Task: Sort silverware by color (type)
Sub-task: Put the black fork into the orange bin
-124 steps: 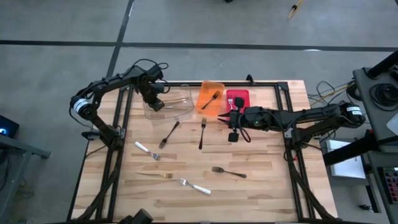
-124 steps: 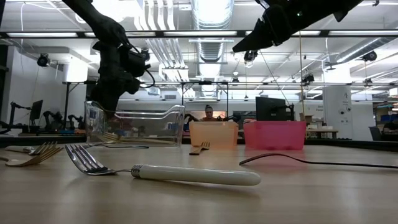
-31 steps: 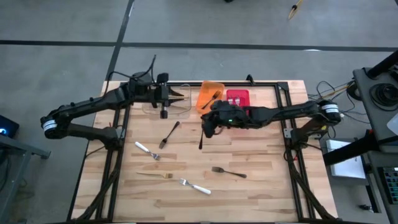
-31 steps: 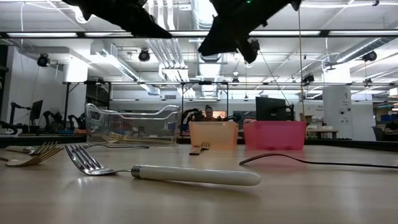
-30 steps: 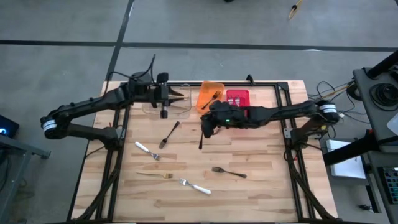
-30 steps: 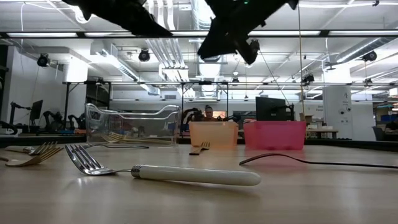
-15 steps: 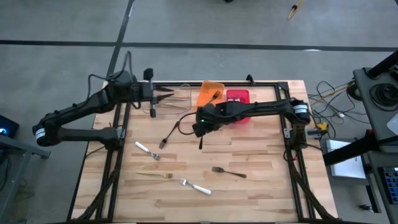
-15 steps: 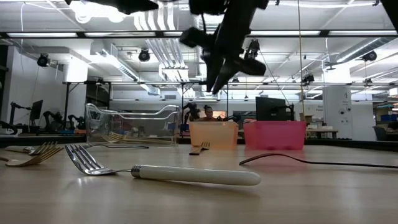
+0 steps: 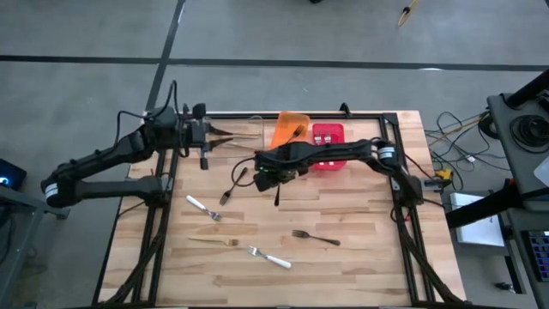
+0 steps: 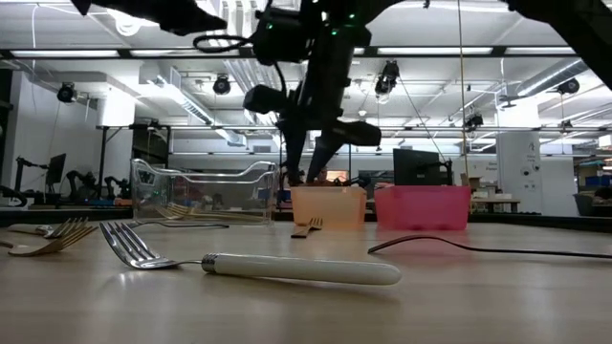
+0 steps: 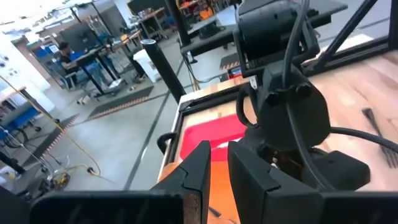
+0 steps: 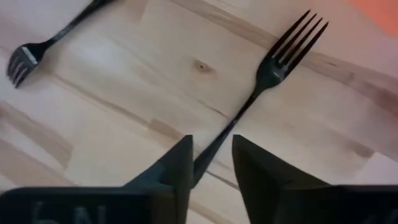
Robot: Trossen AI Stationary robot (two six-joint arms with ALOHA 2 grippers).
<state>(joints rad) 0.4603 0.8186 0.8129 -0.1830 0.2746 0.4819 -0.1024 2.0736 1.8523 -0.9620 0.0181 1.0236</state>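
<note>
Nearest fork: a silver fork with a pale handle [image 10: 258, 268] lies flat at the table's near edge, well apart from both arms
Other loose silverware: a gold fork [image 9: 214, 242], a second pale-handled fork [image 9: 202, 207] and a black fork [image 9: 316, 237] lie scattered on the near half of the table [image 9: 360, 257]
Right gripper [image 12: 211, 155]: low over the table's middle, fingers spread a little to either side of a black fork's handle [image 12: 245, 102]; the wrist view shows a gap on both sides, and whether they touch it I cannot tell
Second black fork [image 9: 232, 184]: just beside the right gripper, lying free
Left gripper [image 9: 206, 150]: above the table's far left edge, fingers nearly pressed together with a narrow slit between, nothing seen in them
Bins: clear bin [image 10: 206, 191], orange bin [image 9: 290, 133] and red bin [image 9: 328, 137] in a row along the far side, with gold forks in the clear one and a dark fork in the orange one
</note>
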